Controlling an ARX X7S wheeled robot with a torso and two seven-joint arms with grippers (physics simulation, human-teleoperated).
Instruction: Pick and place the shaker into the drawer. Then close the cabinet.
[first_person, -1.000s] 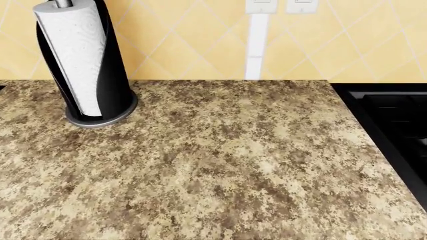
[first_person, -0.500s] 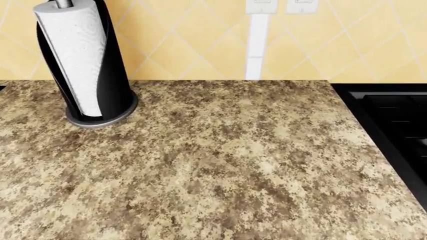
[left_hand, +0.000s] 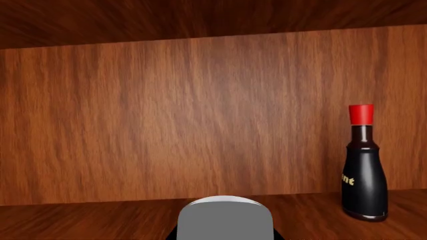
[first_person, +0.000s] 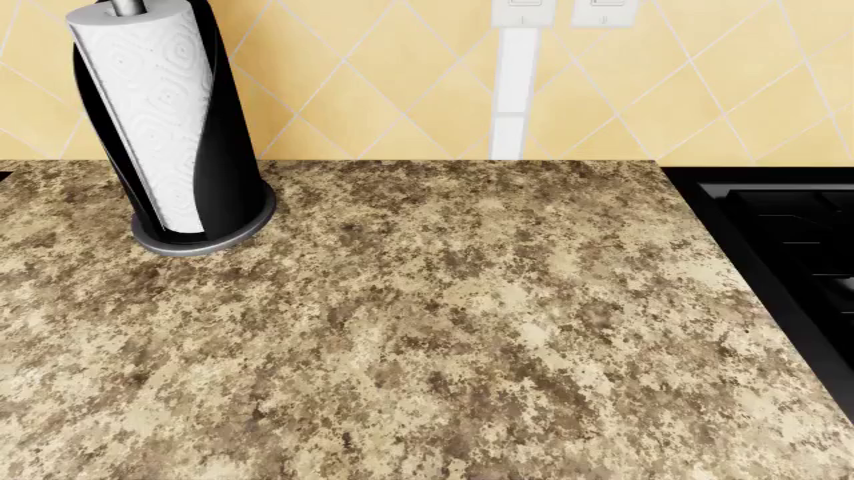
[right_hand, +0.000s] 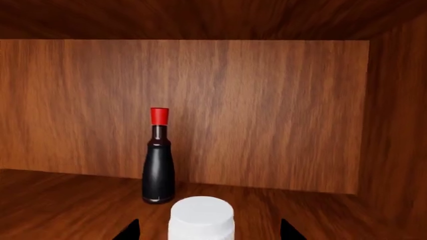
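The head camera takes in only the speckled stone counter (first_person: 441, 330), with a paper towel roll (first_person: 167, 120) in its black stand at the back left corner and a dark stove (first_person: 801, 250) past the right edge; no arms show up there, so both are working above, inside the wooden cabinet (right_hand: 267, 110). Up in that brown box a dark sauce bottle (right_hand: 159, 160) with a red cap stands upright near the back wall. Closer in, the white-capped shaker (right_hand: 201, 217) sits between the right claw's (right_hand: 207, 231) two dark tips, which stand wide of it on either side, so it looks open and not yet gripping, shaker still on the cabinet shelf. The left claw's dark tips show close on either side of a grey rounded object (left_hand: 225, 217), but I cannot tell its state.
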